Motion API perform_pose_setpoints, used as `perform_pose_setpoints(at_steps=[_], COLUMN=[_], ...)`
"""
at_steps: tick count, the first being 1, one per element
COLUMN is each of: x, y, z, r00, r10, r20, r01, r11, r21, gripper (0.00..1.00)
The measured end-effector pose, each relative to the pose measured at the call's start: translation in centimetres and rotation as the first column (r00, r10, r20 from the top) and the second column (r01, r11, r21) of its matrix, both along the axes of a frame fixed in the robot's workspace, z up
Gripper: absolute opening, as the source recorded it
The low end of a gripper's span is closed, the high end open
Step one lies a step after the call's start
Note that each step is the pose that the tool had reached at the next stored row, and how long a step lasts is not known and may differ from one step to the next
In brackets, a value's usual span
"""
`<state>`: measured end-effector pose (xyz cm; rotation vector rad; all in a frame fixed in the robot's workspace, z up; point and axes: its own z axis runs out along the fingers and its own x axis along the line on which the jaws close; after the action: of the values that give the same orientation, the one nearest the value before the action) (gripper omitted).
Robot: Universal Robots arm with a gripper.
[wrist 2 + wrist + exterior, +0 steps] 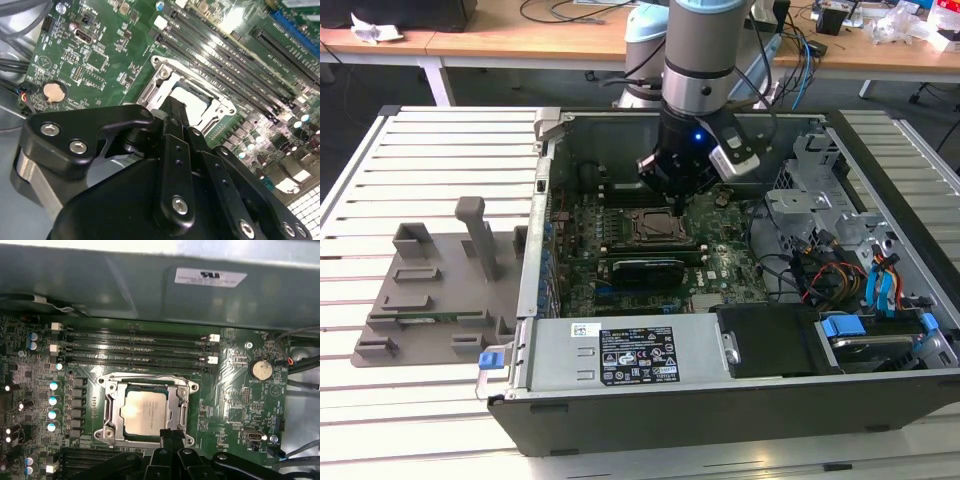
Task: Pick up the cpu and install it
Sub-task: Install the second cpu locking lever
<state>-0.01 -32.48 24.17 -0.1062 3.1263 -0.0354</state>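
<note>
The cpu (144, 412), a small square chip with a pale metal top, lies flat inside the metal-rimmed socket frame (112, 410) on the green motherboard. In the second wrist view the cpu (196, 99) shows just past the black fingers. My gripper (171, 434) hovers at the socket's edge with its two fingertips pressed together and nothing between them; from the other side the gripper (174, 106) looks the same. In the exterior view the gripper (675, 200) hangs inside the open computer case just above the socket (655, 228).
Memory slots (135, 347) run beside the socket, near the case wall (150, 285). A long black graphics card (645, 270) lies on the socket's other side. Power supply (620, 355) fills the front; cables and drive bays (840, 270) the exterior view's right. A grey fixture tray (430, 290) sits outside.
</note>
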Motion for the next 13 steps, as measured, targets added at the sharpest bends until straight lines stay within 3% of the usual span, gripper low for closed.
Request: perform_pose_setpoints(at_steps=[9,11,12,13], x=[-0.08,-0.37,-0.58,-0.71], y=[-1.66,-2.02,-2.38,-2.77], z=[-0.28,-0.33,-0.36,-0.39], r00=[1.0000,1.0000,1.0000,1.0000], r10=[0.000,0.000,0.000,0.000], r20=[-0.0001,-0.0001,-0.0001,0.0001], r01=[0.000,0.000,0.000,0.000], r11=[1.0000,0.9999,0.9997,0.9996], r21=[0.0008,0.0145,0.0239,0.0274], gripper=[0.11,0.11,0.11,0.11])
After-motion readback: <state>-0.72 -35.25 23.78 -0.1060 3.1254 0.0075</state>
